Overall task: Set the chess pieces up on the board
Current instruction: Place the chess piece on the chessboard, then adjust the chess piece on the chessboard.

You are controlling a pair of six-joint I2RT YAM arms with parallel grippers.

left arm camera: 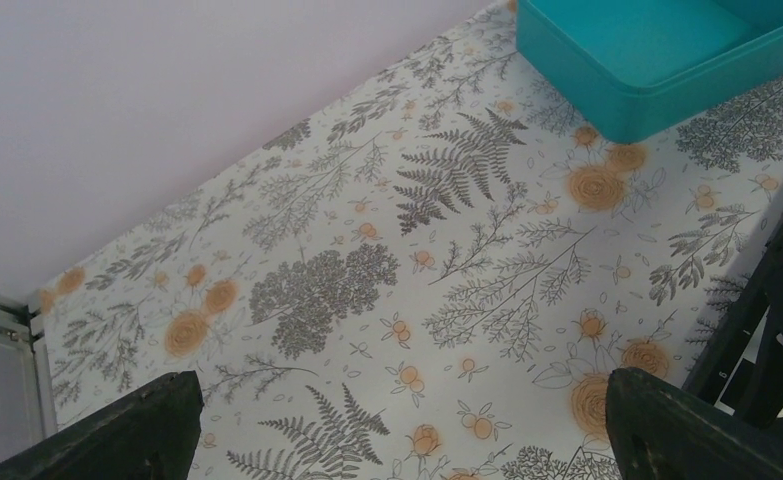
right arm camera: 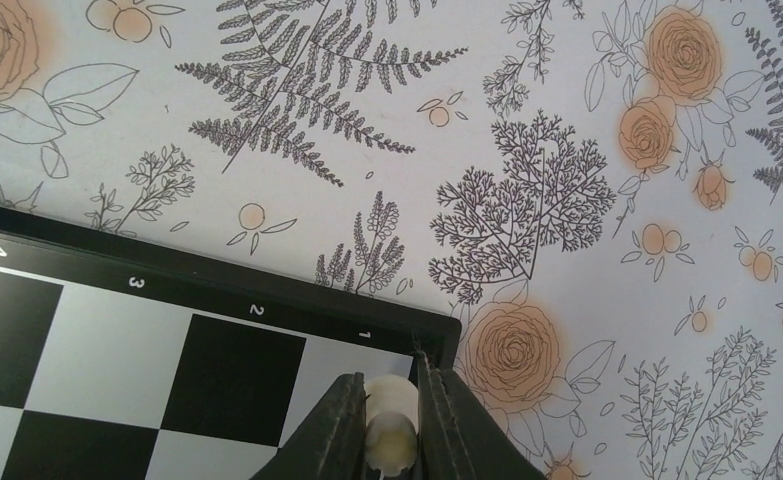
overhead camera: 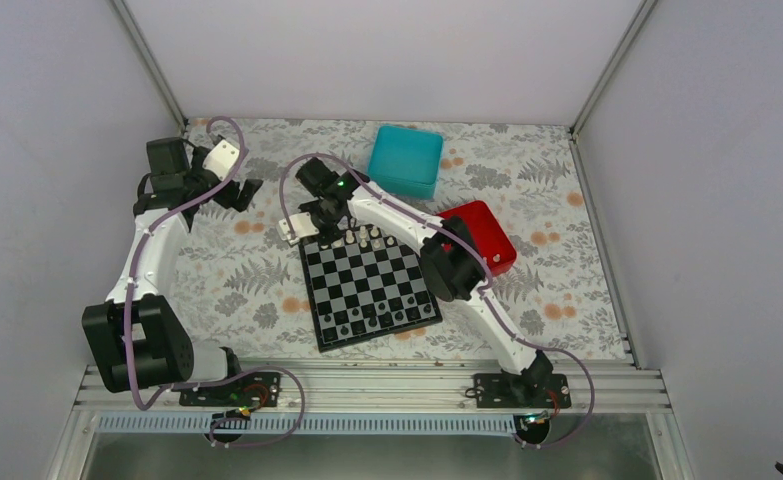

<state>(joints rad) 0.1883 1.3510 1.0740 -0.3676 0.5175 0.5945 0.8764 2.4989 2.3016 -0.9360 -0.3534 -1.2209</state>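
**Corner call: right gripper (right arm camera: pixel 392 398) pinches a cream piece (right arm camera: pixel 391 440) at the board (overhead camera: pixel 372 290) edge**

Nearest the arm bases in the top view, a row of dark pieces (overhead camera: pixel 357 324) lines the board's closest rank. The board lies slightly skewed on the floral table cover (overhead camera: pixel 247 270).

The right arm reaches across the checks to the far-left corner. On its wrist camera the two fingers (right arm camera: pixel 339 425) are drawn in tight, and the small cream piece is gripped between them. It hangs over the light corner square. I cannot tell whether its base touches the square.

There is writing to read here. White numerals 4, 3, 2 and 1 run along the black border, and the held piece sits right by the 1.

Just beside that gripper, more cream chess pieces (overhead camera: pixel 364 240) stand along the far rank.

Off the board's far-right corner sits the red tray (overhead camera: pixel 487 238), partly behind the right arm's elbow. Farther back is the teal box (overhead camera: pixel 405 160).

Out on the far left, well apart from the board, the left gripper (left arm camera: pixel 402 385) hangs above the floral cover. Its fingers are spread wide with nothing between them.
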